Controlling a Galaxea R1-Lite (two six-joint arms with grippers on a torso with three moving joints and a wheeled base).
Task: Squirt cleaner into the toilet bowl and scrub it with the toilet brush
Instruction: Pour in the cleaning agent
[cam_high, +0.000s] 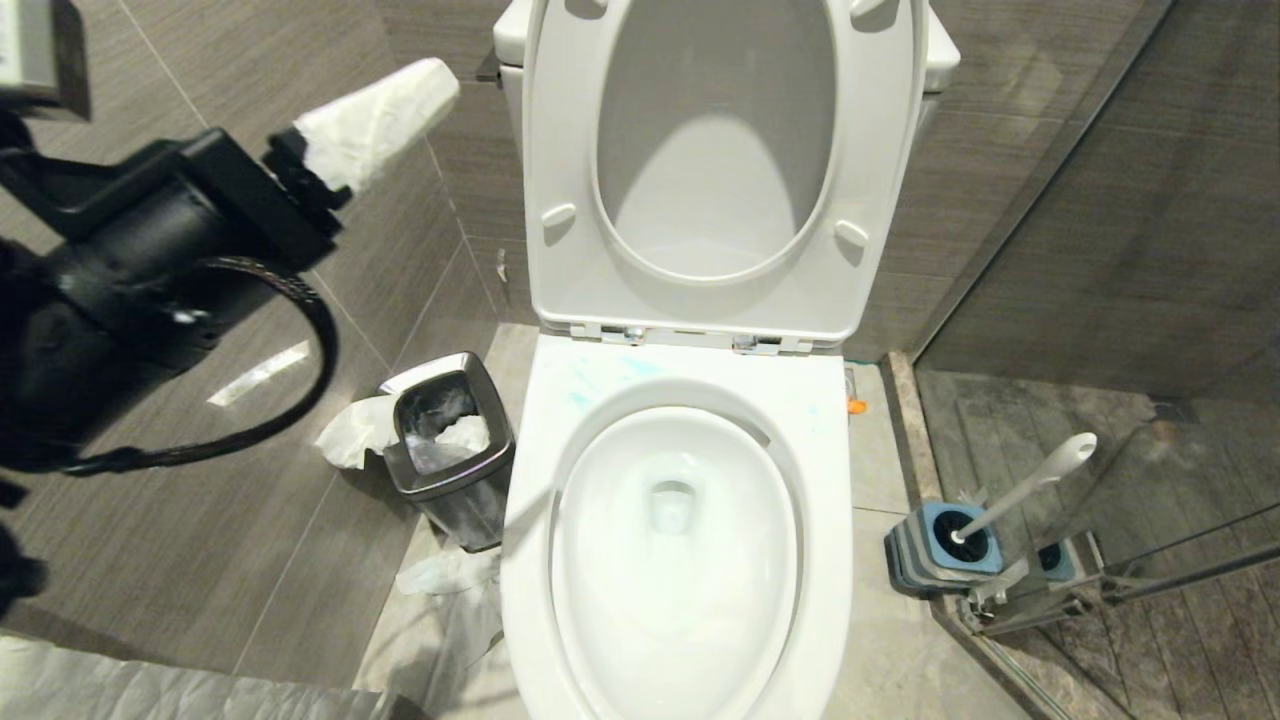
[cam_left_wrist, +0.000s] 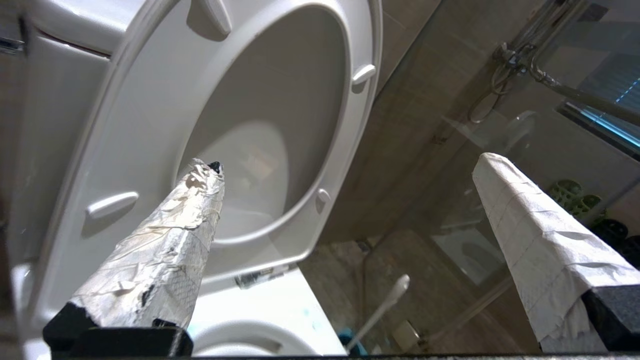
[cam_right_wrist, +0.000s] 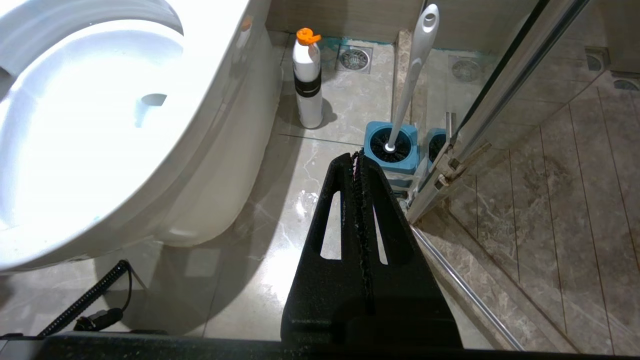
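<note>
In the head view the left gripper (cam_high: 375, 120) is raised well above and to the left of the toilet bowl (cam_high: 680, 660), its paper-wrapped finger aimed up toward the lifted seat (cam_high: 560, 160), touching nothing. The bowl's long oval runs from the hinge toward the camera, with pale teal streaks of cleaner (cam_high: 600, 385) on the rim's back left part. Far across the bowl from that gripper, the toilet brush (cam_high: 1030, 485) stands in its square blue holder (cam_high: 940, 550) on the floor, handle leaning up and to the right. A steel bin (cam_high: 445, 450) sits below the gripper, beside the bowl. In the left wrist view the left gripper (cam_left_wrist: 350, 165) has its two wrapped fingers (cam_left_wrist: 165, 250) spread wide with nothing between them; the seat lies ahead, the brush handle (cam_left_wrist: 385, 305) lower down. In the right wrist view the right gripper (cam_right_wrist: 356, 160) is pressed together and empty, its tip pointing at the brush (cam_right_wrist: 412, 75), whose handle rises straight from the holder (cam_right_wrist: 372, 135). A white bottle (cam_right_wrist: 308, 80) with an orange cap stands upright beside the bowl (cam_right_wrist: 100, 150); any writing on its dark band is unreadable.
</note>
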